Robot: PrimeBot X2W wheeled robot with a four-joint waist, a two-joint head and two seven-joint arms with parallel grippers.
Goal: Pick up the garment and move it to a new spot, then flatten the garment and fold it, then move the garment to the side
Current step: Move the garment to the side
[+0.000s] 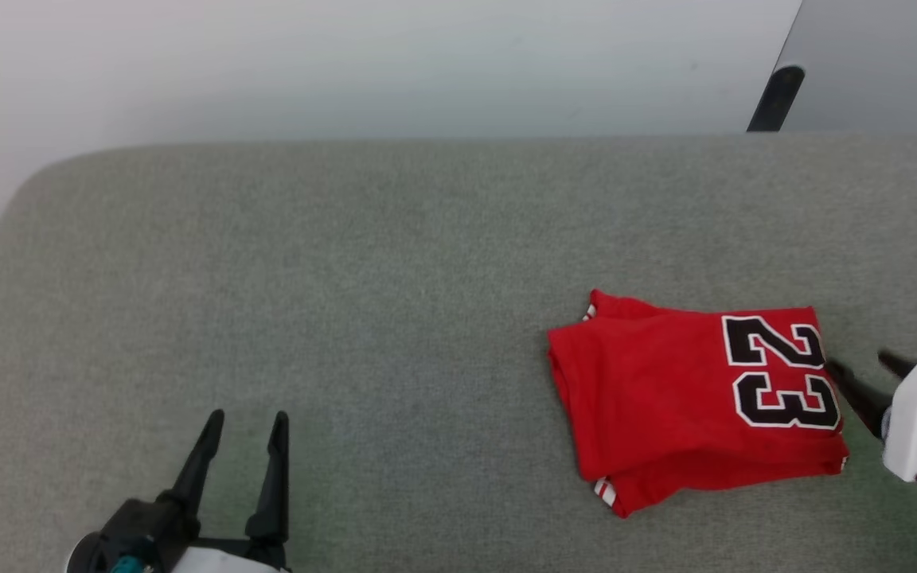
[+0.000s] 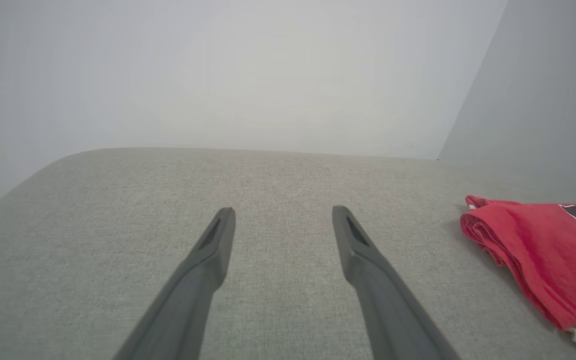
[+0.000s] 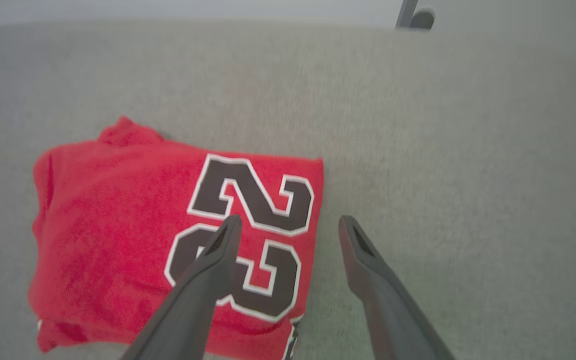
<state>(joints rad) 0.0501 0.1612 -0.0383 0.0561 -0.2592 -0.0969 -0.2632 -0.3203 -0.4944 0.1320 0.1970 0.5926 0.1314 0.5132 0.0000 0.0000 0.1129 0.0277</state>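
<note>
A small bright red soft fabric garment (image 1: 665, 414) lay folded into a rough rectangle on the right part of a broad grey woven-fabric surface (image 1: 347, 278) with a rounded far-left corner. Its black number 23 with a white outline (image 1: 781, 374) faced up at the garment's right end, and a bit of white-and-red striped trim (image 1: 604, 491) peeked out at the near corner. The right gripper (image 1: 858, 362), on its white wrist, hung at the garment's right edge with its two long dark fingers spread apart and holding nothing. In the right wrist view one finger (image 3: 220, 250) crossed over the number and the other (image 3: 363, 255) over bare surface just beside the cloth — whether either touched could not be told. The left gripper (image 1: 247, 415) sat well apart at the near left, fingers also spread wide and empty above bare surface. Behind the surface rose a pale wall (image 1: 347, 64) — and a dark slanted post (image 1: 777, 95) stood at the far right.
</note>
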